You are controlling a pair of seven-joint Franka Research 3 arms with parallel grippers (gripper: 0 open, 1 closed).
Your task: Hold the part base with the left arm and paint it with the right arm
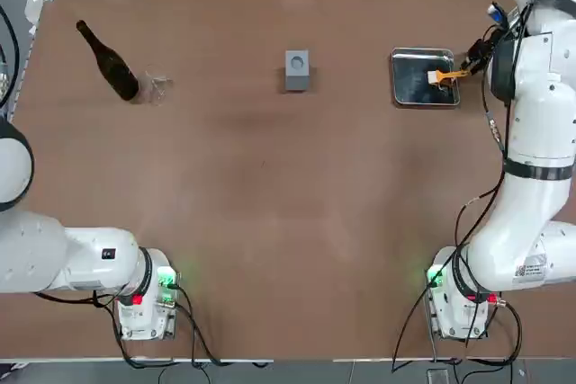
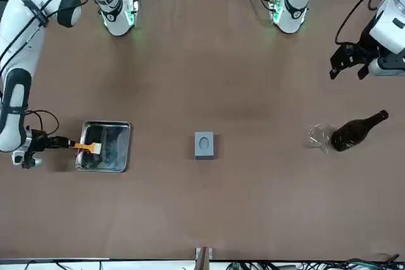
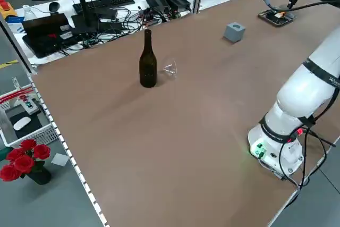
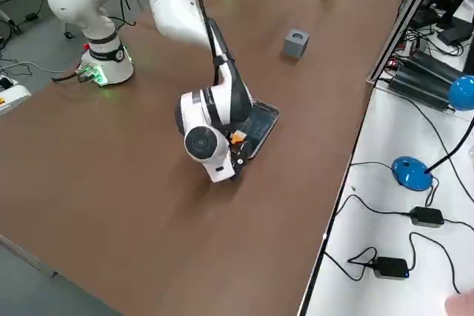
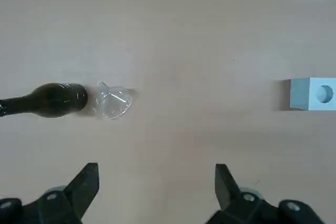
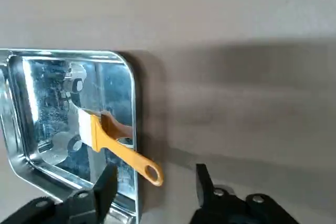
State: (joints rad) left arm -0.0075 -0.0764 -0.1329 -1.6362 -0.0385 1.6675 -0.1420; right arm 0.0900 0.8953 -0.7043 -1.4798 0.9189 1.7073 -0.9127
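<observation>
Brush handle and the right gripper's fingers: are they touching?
Apart. In the right wrist view the brush leans on the tray rim, and a gap shows between its handle end and each of the open right gripper fingers.

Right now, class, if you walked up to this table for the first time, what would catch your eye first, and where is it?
Probably the orange-handled brush, lying with its bristles in the shiny metal tray and its handle over the rim, with the right gripper open just beside the handle. Next, the small grey part base alone mid-table, then the dark bottle standing beside a clear glass funnel.
</observation>
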